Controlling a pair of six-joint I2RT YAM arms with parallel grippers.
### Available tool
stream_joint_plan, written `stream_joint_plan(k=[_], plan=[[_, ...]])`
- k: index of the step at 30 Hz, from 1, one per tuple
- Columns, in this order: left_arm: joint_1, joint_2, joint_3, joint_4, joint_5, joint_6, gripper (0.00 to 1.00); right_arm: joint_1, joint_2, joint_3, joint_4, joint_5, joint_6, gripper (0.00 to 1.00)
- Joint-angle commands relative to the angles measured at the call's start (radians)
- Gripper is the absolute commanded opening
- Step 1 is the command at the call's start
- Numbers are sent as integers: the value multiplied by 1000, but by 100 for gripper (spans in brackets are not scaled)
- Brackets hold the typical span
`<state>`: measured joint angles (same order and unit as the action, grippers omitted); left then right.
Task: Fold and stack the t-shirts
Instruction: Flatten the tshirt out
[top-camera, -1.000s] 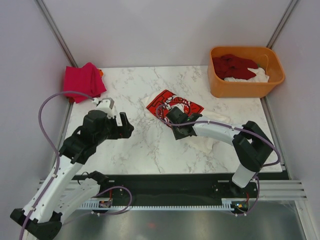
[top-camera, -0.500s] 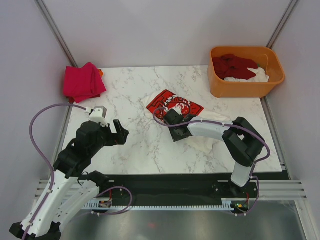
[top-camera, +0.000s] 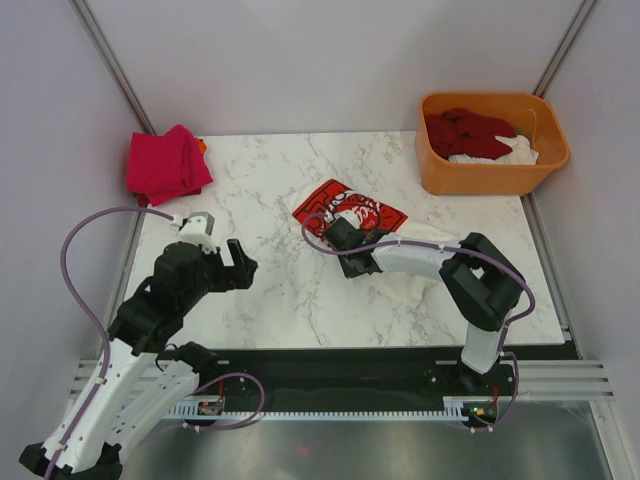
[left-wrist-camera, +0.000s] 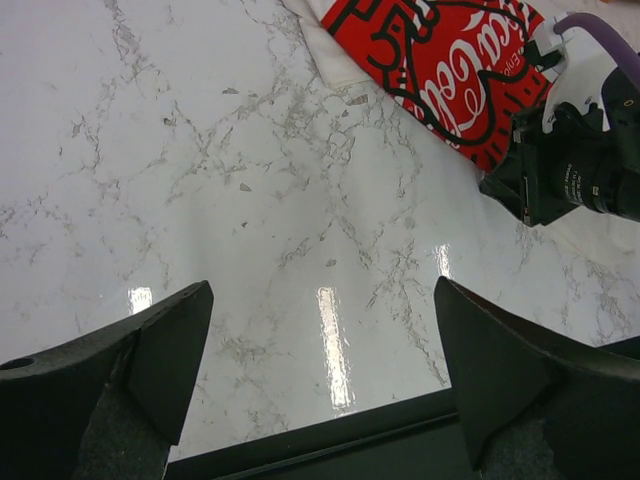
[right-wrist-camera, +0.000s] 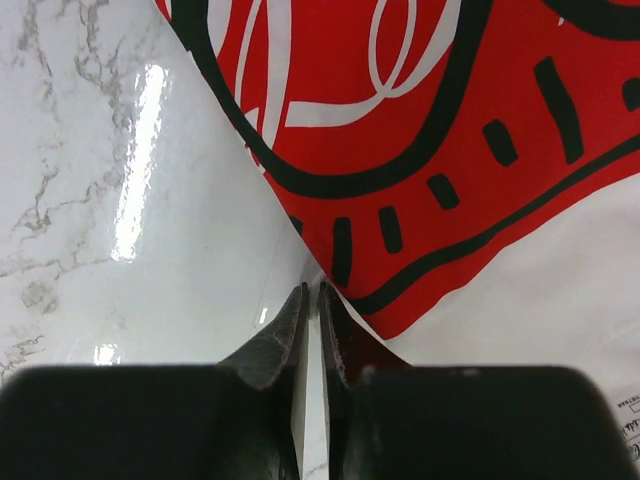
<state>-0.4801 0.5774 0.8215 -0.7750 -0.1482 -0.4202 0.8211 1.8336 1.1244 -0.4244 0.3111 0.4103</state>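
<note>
The large white t-shirt (top-camera: 412, 280) with a red printed patch (top-camera: 352, 210) lies crumpled in the middle of the table. It shows close up in the right wrist view (right-wrist-camera: 400, 120) and at the top right of the left wrist view (left-wrist-camera: 440, 50). My right gripper (top-camera: 338, 238) is low at the print's near-left edge. Its jaws are pressed together on a thin fold of the white cloth (right-wrist-camera: 310, 290). My left gripper (top-camera: 245, 262) is open and empty above bare marble (left-wrist-camera: 325, 370), left of the shirt. A folded bright pink-red t-shirt (top-camera: 165, 163) lies at the far left corner.
An orange tub (top-camera: 490, 172) at the far right holds a dark red t-shirt (top-camera: 468, 130) and a white one (top-camera: 508, 154). The table's near edge is a black rail (left-wrist-camera: 330, 440). Grey walls close in the left, the right and the back.
My left arm has drawn back toward the near left, then stayed still. My right gripper has lowered a little and closed at the shirt's print edge.
</note>
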Motion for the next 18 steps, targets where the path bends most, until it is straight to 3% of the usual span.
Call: stream_joint_plan(k=[1,5,10,18], plan=[[-5,9,-4,39,-17,11,100,-11,67,-69,26,-10,-2,12],[-5,12,-4,39,-17,11,100,-30,58,-107,53,-17,-7,0],[-3,18,-4,39,-19,9,100,-36,1,-114,41,-47,-22,0],[-3,10,-5,37,-24,8,100,-20,-276,205,-201,-3,-56,0]])
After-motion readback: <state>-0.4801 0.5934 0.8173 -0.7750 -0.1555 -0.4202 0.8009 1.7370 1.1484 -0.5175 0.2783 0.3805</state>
